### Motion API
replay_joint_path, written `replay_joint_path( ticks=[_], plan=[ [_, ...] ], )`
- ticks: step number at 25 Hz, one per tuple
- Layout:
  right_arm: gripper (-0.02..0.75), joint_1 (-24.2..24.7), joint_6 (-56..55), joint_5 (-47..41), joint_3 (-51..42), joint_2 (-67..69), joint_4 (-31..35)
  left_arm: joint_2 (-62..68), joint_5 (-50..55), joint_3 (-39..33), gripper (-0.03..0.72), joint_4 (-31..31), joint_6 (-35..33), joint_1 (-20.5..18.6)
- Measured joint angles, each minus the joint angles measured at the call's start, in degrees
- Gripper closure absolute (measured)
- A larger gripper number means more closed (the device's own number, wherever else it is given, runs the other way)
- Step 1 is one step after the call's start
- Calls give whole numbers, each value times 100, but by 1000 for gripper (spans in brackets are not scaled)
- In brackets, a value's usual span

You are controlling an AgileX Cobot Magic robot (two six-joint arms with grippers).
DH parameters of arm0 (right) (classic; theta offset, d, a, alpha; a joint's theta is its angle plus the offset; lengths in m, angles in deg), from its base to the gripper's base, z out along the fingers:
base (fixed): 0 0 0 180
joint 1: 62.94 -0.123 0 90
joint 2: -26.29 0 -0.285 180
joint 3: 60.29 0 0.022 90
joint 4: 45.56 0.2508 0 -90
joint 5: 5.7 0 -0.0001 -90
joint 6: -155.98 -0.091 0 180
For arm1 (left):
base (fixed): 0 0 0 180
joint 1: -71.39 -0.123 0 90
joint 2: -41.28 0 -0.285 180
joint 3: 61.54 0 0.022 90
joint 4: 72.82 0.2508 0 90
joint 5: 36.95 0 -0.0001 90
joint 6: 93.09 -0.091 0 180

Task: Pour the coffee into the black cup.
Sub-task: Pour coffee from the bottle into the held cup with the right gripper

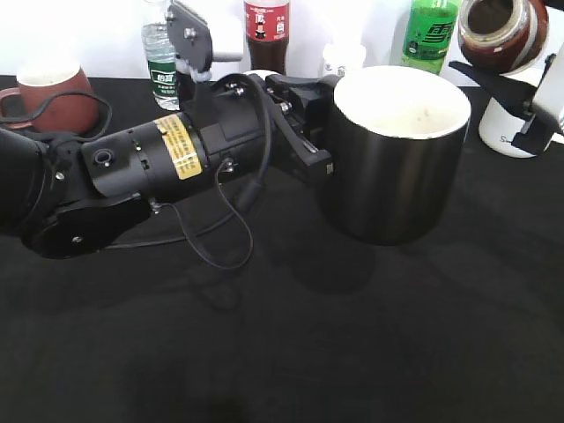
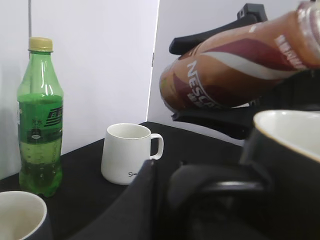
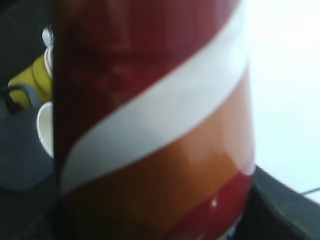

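The black cup (image 1: 397,167), glossy with a white inside, hangs well above the black table. My left gripper (image 1: 319,159) is shut on its handle. The cup's rim also shows in the left wrist view (image 2: 287,132), beside the gripper (image 2: 192,180). My right gripper (image 1: 526,66) is shut on the coffee bottle (image 1: 498,31) and holds it tilted, high at the far right, above and behind the cup. In the left wrist view the bottle (image 2: 240,62) lies slanted between the right gripper's black fingers (image 2: 174,82). The bottle's wrap (image 3: 160,130) fills the right wrist view. No liquid is seen flowing.
A white mug (image 1: 515,128) stands under the right gripper and also shows in the left wrist view (image 2: 127,152). A green soda bottle (image 1: 432,31), a cola bottle (image 1: 267,31) and a water bottle (image 1: 161,57) line the back. A reddish-brown mug (image 1: 53,97) is far left.
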Motion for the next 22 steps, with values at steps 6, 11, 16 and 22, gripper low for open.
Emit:
replay_joint_path(
  ticks=[6, 11, 16, 22],
  plan=[
    [200, 0, 690, 84, 0, 0, 0, 0, 27, 0, 617, 298, 1, 0],
    [200, 0, 829, 88, 0, 0, 0, 168, 8, 130, 617, 192, 6, 145],
    [200, 0, 1315, 88, 0, 0, 0, 257, -19, 162, 618, 186, 6, 163],
    [200, 0, 1815, 88, 0, 0, 85, 257, -19, 162, 618, 347, 6, 163]
  ],
)
